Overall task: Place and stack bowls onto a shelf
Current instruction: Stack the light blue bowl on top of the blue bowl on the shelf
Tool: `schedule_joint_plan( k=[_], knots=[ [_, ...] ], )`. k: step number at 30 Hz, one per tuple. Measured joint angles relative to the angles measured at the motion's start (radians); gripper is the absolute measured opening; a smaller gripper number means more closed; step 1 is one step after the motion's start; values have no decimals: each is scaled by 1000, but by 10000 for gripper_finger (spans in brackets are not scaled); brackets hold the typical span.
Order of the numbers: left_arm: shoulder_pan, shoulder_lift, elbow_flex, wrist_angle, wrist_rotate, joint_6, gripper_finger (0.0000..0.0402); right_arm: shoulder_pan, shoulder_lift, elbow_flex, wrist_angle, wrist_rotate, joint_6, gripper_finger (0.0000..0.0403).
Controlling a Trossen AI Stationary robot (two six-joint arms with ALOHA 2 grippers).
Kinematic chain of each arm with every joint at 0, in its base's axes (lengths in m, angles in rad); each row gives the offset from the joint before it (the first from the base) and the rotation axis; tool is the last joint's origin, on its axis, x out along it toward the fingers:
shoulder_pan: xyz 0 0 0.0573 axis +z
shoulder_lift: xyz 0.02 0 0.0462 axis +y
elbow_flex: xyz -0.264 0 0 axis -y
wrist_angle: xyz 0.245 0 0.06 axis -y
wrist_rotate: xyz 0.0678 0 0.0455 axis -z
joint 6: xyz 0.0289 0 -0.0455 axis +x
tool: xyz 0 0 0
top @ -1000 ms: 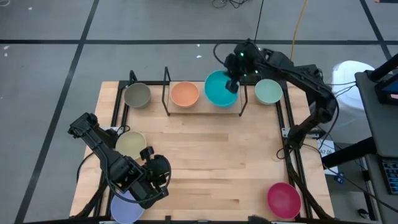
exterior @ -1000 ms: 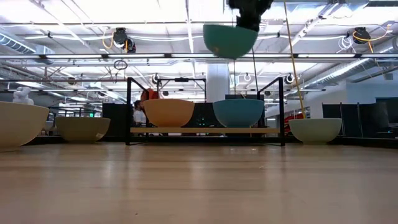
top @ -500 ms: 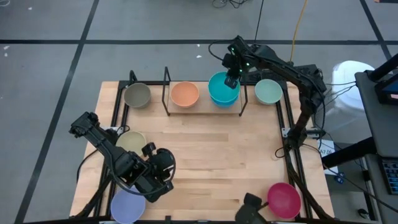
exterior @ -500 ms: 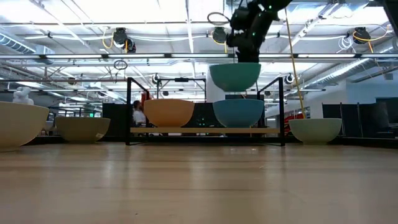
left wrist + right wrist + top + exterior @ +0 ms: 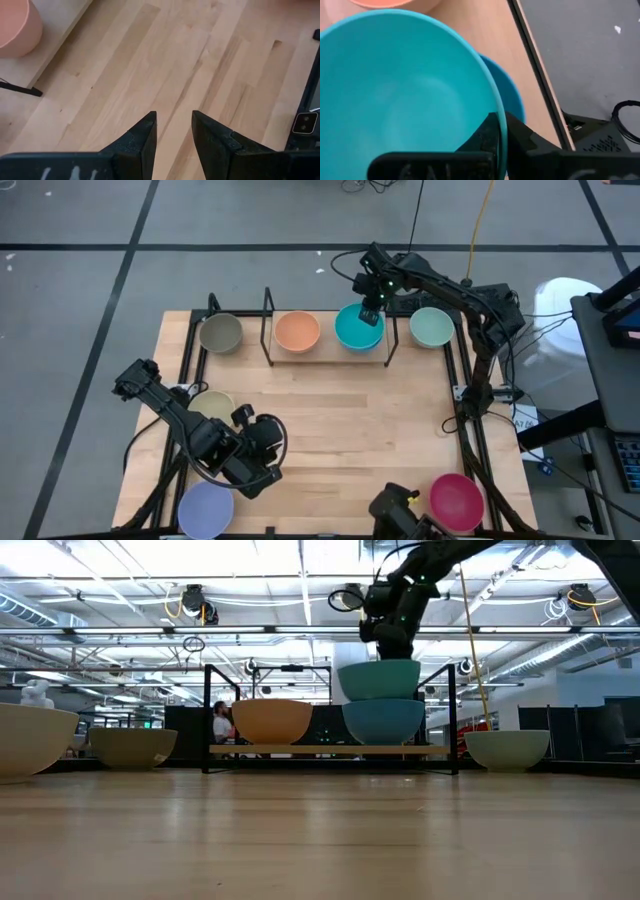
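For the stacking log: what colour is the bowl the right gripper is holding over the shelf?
Cyan, pinched by the right gripper; clearest in the right wrist view.

Grey floor (image 5: 80,290) crossed by dark lines surrounds the wooden table (image 5: 340,420); bright ceiling lights (image 5: 250,560) and pipes (image 5: 120,632) run overhead, a person (image 5: 220,722) far behind

person (image 5: 221,718) beyond table, possibly seated | yellow cable (image 5: 478,218) hanging from ceiling | white object (image 5: 563,293) beside table

Under the right claw (image 5: 367,310), the shelf (image 5: 327,352) carries the orange bowl (image 5: 297,331) and the blue bowl (image 5: 384,721); the tabletop (image 5: 340,420) holds the others.
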Motion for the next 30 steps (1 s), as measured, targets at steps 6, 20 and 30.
schedule_joint_plan(
  k=[6,20,30],
  knots=[
    [0,0,0,0,9,0,129,-14,6,0,-1,2,-14,0],
    [0,0,0,0,11,0,129,-14,6,0,-18,2,-21,68],
    [0,0,0,0,11,1,129,-4,6,0,46,3,-53,130]
  ],
)
